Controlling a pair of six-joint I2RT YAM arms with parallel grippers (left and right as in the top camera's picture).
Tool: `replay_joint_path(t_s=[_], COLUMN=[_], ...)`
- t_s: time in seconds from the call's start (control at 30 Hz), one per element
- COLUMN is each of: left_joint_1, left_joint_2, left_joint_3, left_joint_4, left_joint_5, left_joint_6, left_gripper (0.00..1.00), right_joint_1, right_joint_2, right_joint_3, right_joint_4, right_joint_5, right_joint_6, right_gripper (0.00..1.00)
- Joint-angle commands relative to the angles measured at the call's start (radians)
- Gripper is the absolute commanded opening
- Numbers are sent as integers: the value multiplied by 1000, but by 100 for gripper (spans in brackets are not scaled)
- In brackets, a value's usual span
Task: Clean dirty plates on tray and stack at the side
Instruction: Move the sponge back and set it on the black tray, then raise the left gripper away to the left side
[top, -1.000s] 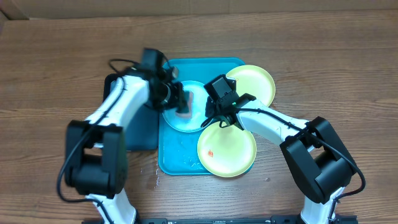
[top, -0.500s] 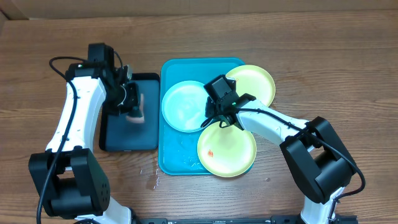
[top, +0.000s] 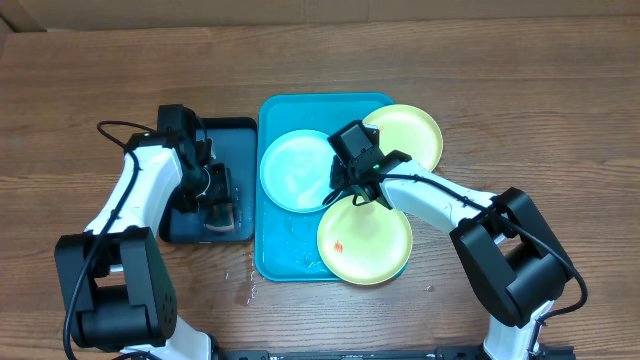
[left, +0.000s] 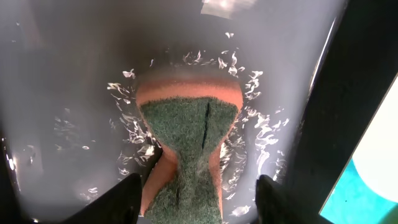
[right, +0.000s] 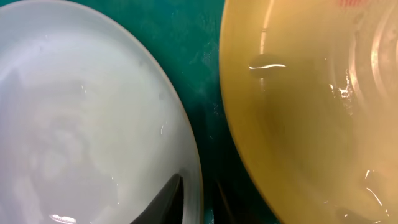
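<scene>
I see the left end effector (left: 198, 186) apart over the sponge (left: 186, 124) in the navy tray (top: 235, 135), the right end effector (right: 196, 199) at the light blue plate (top: 290, 170) rim, grip I can't tell; nothing stacked, all three on the turquoise tray (top: 290, 262), near yellow-green plate (top: 365, 240) smeared.

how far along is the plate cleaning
Done: the blue plate shows no smears. In hand: the sponge lies in the dark tray between the left gripper's open fingers; the right gripper straddles the blue plate's rim. Left: the front yellow plate has a red smear, the rear yellow plate needs checking, and nothing is stacked; all three sit on the turquoise tray.
</scene>
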Motion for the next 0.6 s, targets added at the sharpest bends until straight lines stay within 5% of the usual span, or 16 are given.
replay_joint_path(t_s=[0.0, 0.3, 0.43, 0.47, 0.53, 0.57], left_joint_1=[14, 87, 131, 142, 156, 158], left_joint_2=[-5, -108, -187, -209, -240, -251], left_joint_3=[95, 359, 406, 406, 406, 406], left_joint_4=[-21, -63, -57, -55, -68, -77], left_joint_5=[55, 150, 137, 127, 104, 92], left_joint_6=[-15, -104, -136, -140, -142, -142], left_gripper=[60, 61, 64, 67, 100, 100], right_joint_1=[8, 8, 8, 8, 8, 8], right_joint_2=[0, 0, 0, 0, 0, 0], right_joint_3=[15, 14, 14, 14, 14, 16], right_joint_4=[5, 5, 5, 6, 9, 14], right_joint_5=[1, 2, 2, 2, 1, 2], right_joint_6=[-8, -7, -7, -7, -7, -7], right_gripper=[25, 24, 9, 4, 4, 4])
